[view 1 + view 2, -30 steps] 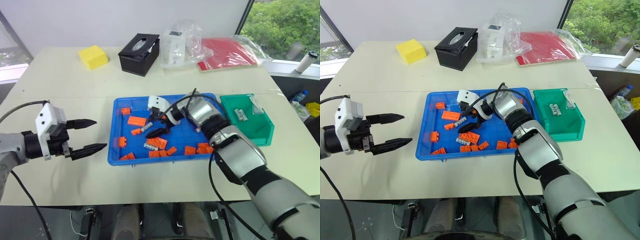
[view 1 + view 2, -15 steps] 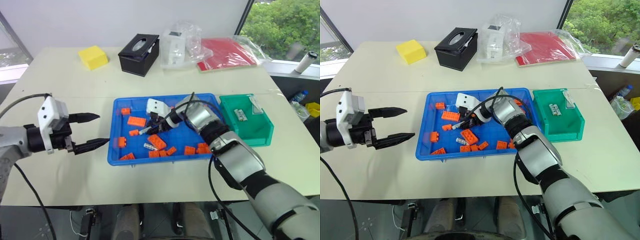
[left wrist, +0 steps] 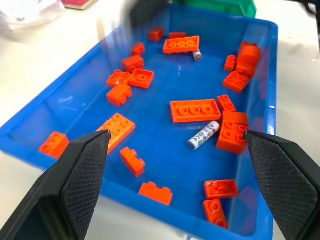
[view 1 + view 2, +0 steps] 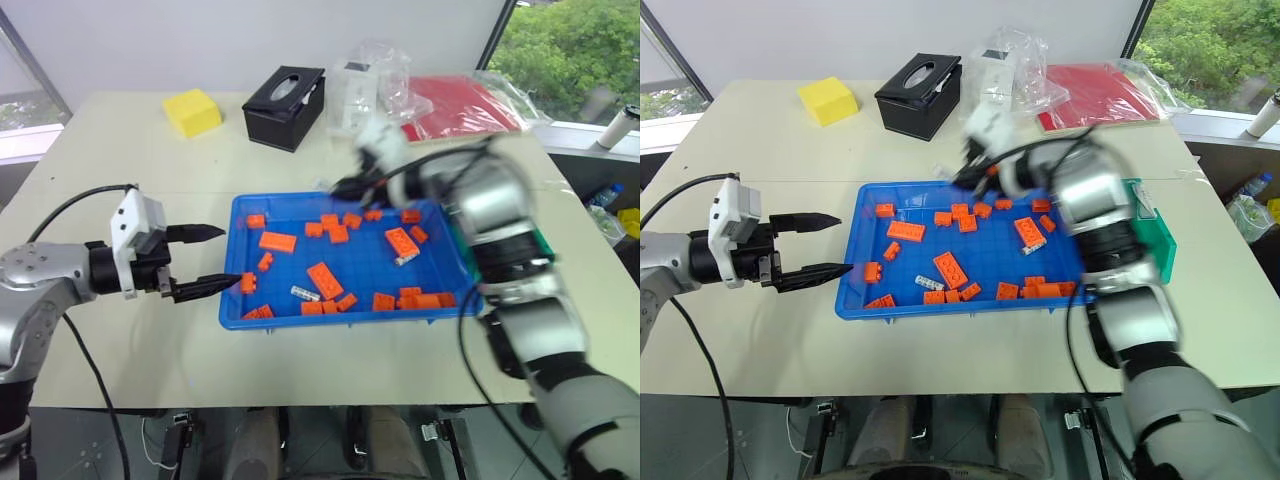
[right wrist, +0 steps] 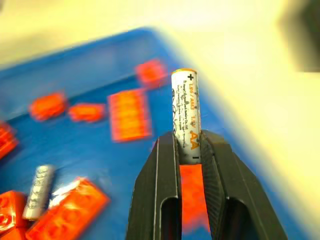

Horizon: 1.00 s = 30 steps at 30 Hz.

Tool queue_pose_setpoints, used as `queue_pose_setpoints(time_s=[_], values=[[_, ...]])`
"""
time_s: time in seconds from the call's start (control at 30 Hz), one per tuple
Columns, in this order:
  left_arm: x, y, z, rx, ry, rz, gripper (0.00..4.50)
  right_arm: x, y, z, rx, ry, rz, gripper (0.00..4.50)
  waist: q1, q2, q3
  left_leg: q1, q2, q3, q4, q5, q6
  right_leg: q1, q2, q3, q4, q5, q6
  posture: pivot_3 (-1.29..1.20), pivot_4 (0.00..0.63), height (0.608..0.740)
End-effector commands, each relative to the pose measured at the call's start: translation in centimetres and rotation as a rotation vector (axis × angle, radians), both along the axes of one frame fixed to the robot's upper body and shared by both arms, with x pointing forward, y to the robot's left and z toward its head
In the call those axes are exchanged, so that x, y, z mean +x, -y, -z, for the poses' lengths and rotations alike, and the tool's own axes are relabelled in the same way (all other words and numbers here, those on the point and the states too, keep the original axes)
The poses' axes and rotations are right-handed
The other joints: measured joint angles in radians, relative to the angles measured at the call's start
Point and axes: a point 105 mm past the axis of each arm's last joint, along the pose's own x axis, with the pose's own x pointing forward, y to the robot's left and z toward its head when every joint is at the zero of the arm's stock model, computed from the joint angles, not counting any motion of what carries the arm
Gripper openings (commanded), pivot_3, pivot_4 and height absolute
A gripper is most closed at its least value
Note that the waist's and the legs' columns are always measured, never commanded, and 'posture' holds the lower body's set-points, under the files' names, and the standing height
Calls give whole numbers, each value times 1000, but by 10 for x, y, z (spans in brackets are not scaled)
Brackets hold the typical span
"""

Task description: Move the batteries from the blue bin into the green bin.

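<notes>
Our right gripper (image 5: 189, 150) is clamped on one of the batteries (image 5: 185, 112), which stands up out of the fingertips along their line, over the blue bin (image 4: 940, 190). The green bin (image 4: 1158, 245) lies further off to that arm's right. Our left gripper (image 4: 205, 260) hangs spread and empty, beside the blue bin's near-left edge, where two batteries (image 3: 203, 135) remain.

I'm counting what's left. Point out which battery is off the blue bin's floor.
The battery clamped upright between the right gripper jaws. The other two batteries lie flat in the blue bin among orange bricks.
</notes>
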Motion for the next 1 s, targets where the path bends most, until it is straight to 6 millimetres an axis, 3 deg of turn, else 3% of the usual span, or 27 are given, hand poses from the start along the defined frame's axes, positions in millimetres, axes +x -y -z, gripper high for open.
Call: queue_pose_setpoints(time_s=[0.03, 0.2, 0.27, 0.33, 0.37, 0.47, 0.5, 0.53, 0.67, 0.73, 0.8, 1.0], values=[[4, 2, -7, -10, 42, 14, 4500, -18, 67, -8, 6, 2, 217, 53, 6, 0, 0, 1, 0, 0, 0, 0, 0, 0, 0, 0, 0, 0, 0, 0, 150, 736], [12, 7, -13, -34, 49, 45, 4500, -53, 150, 22, -69, -86, 505, 53, 9, 0, 0, 1, 0, 1, 0, 0, 0, 0, 0, 0, -1, -2, -3, 0, 150, 736], [13, 9, -14, -36, 50, 58, 4500, -61, 164, 34, -89, -111, 570, 53, 3, 0, 0, 2, 0, 1, 0, 0, 0, 0, 1, 1, 0, -1, -2, 0, 150, 736], [15, 11, -14, -32, 53, 71, 4500, -63, 171, 40, -98, -111, 605, 1090, -8, 1, 0, 2, 1, 1, 0, 0, 0, 0, 1, 1, 0, -1, -1, 0, 150, 736], [15, 12, -15, -30, 54, 77, 4500, -63, 172, 42, -97, -110, 616, 1386, -12, 1, 0, 2, 1, 1, 0, 0, 0, 0, 1, 1, 0, 0, 0, 0, 150, 736], [18, 14, -17, -28, 62, 86, 4500, -52, 168, 29, -105, -31, 604, 2889, -13, 1, 0, 2, 1, 1, 0, 0, 0, 0, 2, 1, 0, 0, 0, 0, 150, 736], [18, 14, -18, -28, 65, 88, 4500, -48, 164, 23, -107, -3, 584, 2889, -13, 1, 1, 2, 1, 1, 0, 0, 0, 0, 2, 1, 0, 0, 0, 0, 150, 736], [19, 14, -19, -26, 67, 90, 4500, -46, 158, 17, -92, 14, 557, 2889, -13, 2, 1, 2, 1, 1, 0, 0, 0, 0, 2, 1, 0, 0, 0, 0, 150, 736], [17, 14, -20, -18, 70, 95, 4500, -42, 88, -5, 4, 23, 287, 2889, -15, 2, 1, 2, 1, 1, 0, 0, 0, -1, 2, 1, 0, 0, 0, 0, 150, 736], [14, 13, -18, -8, 66, 97, 4500, -44, 29, 6, 52, -53, 108, 2889, -16, 1, 1, 2, 2, 0, -1, 0, 0, 0, 3, 1, 0, 0, 0, 0, 150, 736], [12, 12, -17, -4, 63, 96, 4500, -51, -15, 20, 76, -140, -18, 2889, -17, 1, 0, 2, 2, 0, -1, 0, 0, 0, 3, 1, 1, 0, 0, 0, 150, 736], [3, 12, -13, 13, 42, 113, 4500, -65, -81, 69, 21, -309, -152, 2889, 3, 0, 0, -2, 0, 0, 2, 0, 1, -1, 0, 0, 0, 0, 0, 0, 150, 736]])
